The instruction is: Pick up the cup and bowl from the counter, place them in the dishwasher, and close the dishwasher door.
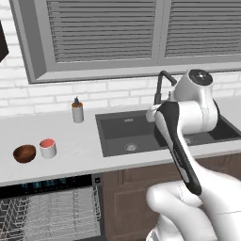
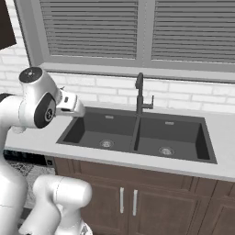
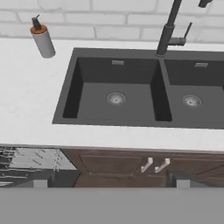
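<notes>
**Cup and bowl on counter left of sink, dishwasher open**

I see the cup (image 1: 48, 148) on the counter (image 1: 70, 141), well left of the sink (image 1: 132, 134), red inside facing up. The bowl (image 1: 24, 153) sits just beside the cup on the side away from the sink; touching or not, I cannot tell. Both are upright and nothing holds them.

The dishwasher (image 1: 52, 207) is below the counter, left of the sink and right under the cup and bowl. Its black control strip runs along the top and the wire rack (image 1: 47, 212) is exposed, so it's open. In the hand view the rack (image 3: 30, 159) shows at the lower left, under the counter edge (image 3: 109, 138). I can't make out the door itself.

A soap dispenser (image 1: 77, 111) stands at the back of the counter, between the cup and the sink, near the brick wall; in the hand view it (image 3: 42, 39) is left of the sink (image 3: 144, 89). The faucet (image 3: 168, 30) stands behind the sink's divider.

Gripper: the hand hangs over the sink's left edge in the right base view, but the fingers aren't resolvable there. Hand view gives me only two tip stubs (image 3: 180, 181) at the bottom. Spread or closed, I cannot tell. Nothing visible between them.
</notes>
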